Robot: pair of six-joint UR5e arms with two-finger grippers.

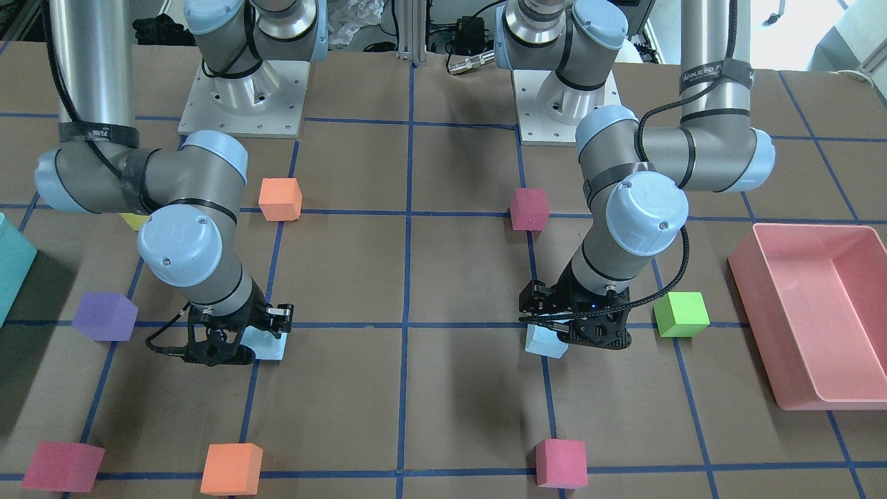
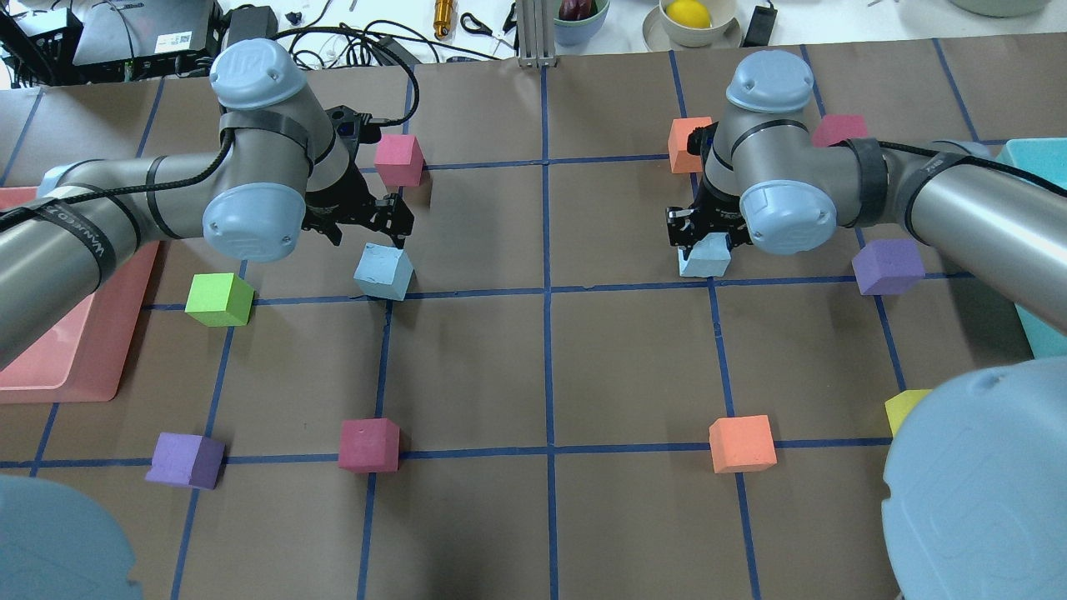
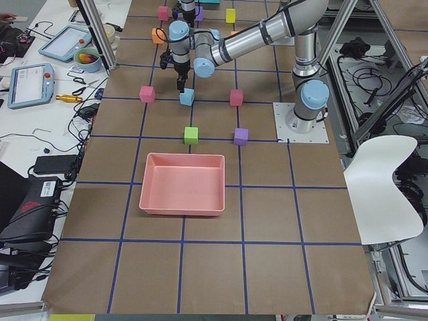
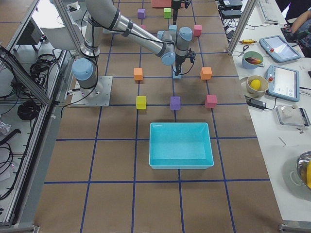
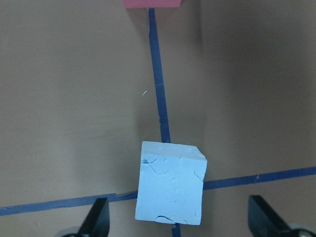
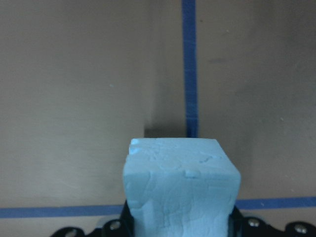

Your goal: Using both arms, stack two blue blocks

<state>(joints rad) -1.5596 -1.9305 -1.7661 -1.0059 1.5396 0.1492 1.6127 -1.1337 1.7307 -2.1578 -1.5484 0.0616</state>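
Holding one pale sky-blue foam cube (image 6: 180, 192) in my right gripper (image 2: 703, 240), I have the fingers shut against two of its opposite side faces, ready, as I judge it, to carry it across and set it on its twin. I cannot tell whether it hangs clear of the brown paper-covered bench (image 2: 542, 375). A dark shadow lies just beyond it in the right wrist view, and it is at a crossing of the blue tape lines (image 2: 546, 287).

My left gripper (image 5: 178, 217) stands wide open and holds nothing. It hovers above the other pale sky-blue foam cube (image 5: 171, 182), with its fingers still well over the top. I judge this pose serves either to steady that cube as the base or to pick it up, and nothing here settles which. That cube rests flat on the bench at another tape crossing, well apart from the held one.

As cubes, neither has a long axis. The held one sits square to my fingers. The resting one is turned a little off the grid and slightly skew to my open fingers, so I expect it would twist if they closed around it.
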